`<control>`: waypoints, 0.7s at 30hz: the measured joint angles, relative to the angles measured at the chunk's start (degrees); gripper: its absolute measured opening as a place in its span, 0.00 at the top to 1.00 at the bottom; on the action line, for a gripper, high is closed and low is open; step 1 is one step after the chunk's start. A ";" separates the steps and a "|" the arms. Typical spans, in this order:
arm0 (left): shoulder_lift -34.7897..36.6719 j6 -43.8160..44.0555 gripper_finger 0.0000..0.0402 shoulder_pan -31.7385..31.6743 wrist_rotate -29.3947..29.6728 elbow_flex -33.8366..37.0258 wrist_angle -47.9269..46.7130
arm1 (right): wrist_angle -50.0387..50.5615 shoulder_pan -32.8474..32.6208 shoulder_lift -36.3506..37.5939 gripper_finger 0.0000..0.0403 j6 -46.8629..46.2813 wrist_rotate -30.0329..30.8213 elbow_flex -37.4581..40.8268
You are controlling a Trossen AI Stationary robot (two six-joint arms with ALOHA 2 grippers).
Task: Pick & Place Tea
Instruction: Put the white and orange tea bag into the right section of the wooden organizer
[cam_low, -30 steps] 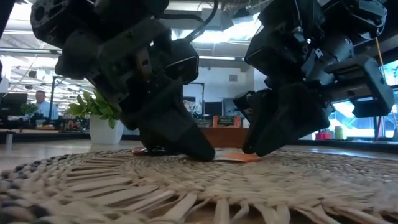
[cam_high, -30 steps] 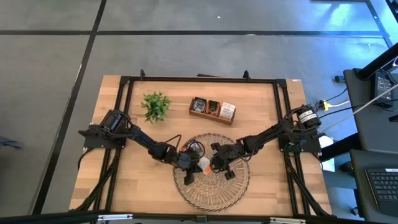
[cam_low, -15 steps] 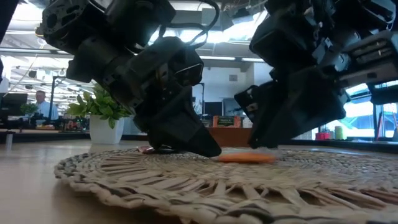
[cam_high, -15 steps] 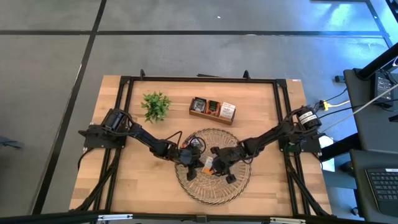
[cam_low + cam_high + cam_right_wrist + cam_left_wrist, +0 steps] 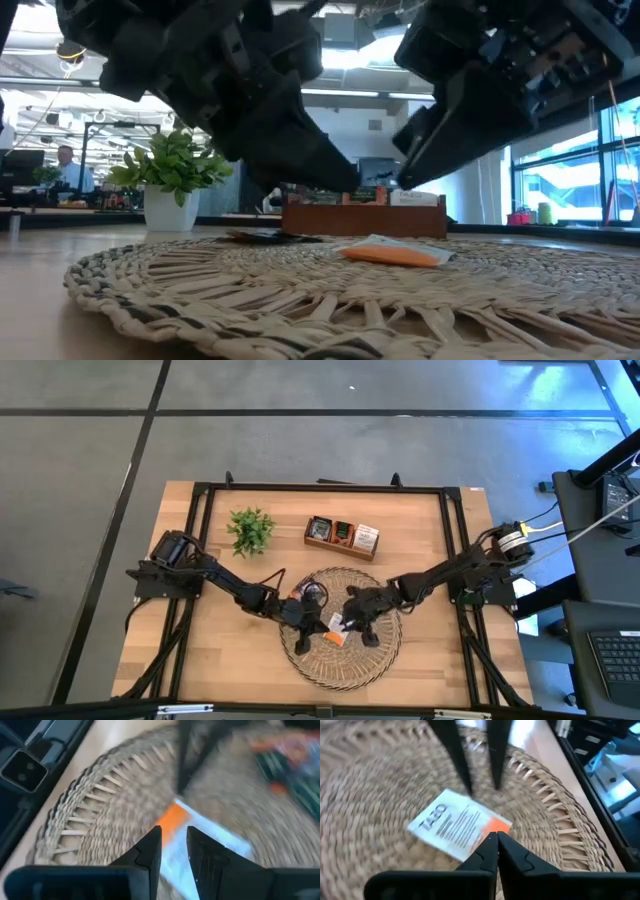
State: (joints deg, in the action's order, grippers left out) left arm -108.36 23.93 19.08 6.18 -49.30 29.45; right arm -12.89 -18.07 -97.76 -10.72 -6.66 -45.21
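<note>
An orange-and-white tea sachet (image 5: 336, 632) (image 5: 394, 255) (image 5: 452, 826) lies flat on the round woven tray (image 5: 340, 682) (image 5: 200, 290). My left gripper (image 5: 320, 627) (image 5: 496, 838) hovers shut just above the sachet's orange corner. My right gripper (image 5: 347, 624) (image 5: 172, 840) hangs over it from the other side, with a narrow gap between its fingers and nothing in it. More tea sachets (image 5: 301, 593) (image 5: 262, 237), dark and orange, lie on the tray's far left part.
A brown wooden box (image 5: 342, 537) (image 5: 365, 212) with three compartments stands beyond the tray, with sachets upright in it. A small green plant (image 5: 250, 530) (image 5: 172, 180) in a white pot stands at the far left. A black frame (image 5: 320, 488) runs around the table.
Both grippers have risen off the tray and rolled a little at the wrist; their tips stood on the weave on either side of the orange sachet and now hang clear above it. The sachet stays flat on the tray. The tray has shifted slightly toward the far edge.
</note>
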 joint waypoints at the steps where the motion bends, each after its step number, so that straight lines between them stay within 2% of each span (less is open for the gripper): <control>1: 0.00 -1.48 1.00 0.20 0.07 0.03 0.82 | 2.42 0.43 1.10 0.77 -1.82 -1.21 0.00; 6: -1.16 -3.04 1.00 0.76 0.56 -1.75 -0.42 | 8.98 1.10 3.92 0.77 -7.31 -4.40 0.00; 13: -2.52 -10.69 1.00 0.96 0.30 -5.43 -4.55 | 11.20 1.71 3.26 0.76 -13.91 0.90 0.04; 21: -2.61 -12.29 1.00 1.02 0.23 -5.44 -4.60 | 10.21 2.00 2.10 0.57 -21.59 1.07 0.04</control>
State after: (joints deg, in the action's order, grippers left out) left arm -110.96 11.64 20.10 6.42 -54.74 24.85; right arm -2.68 -16.08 -95.66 -32.31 -5.59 -45.17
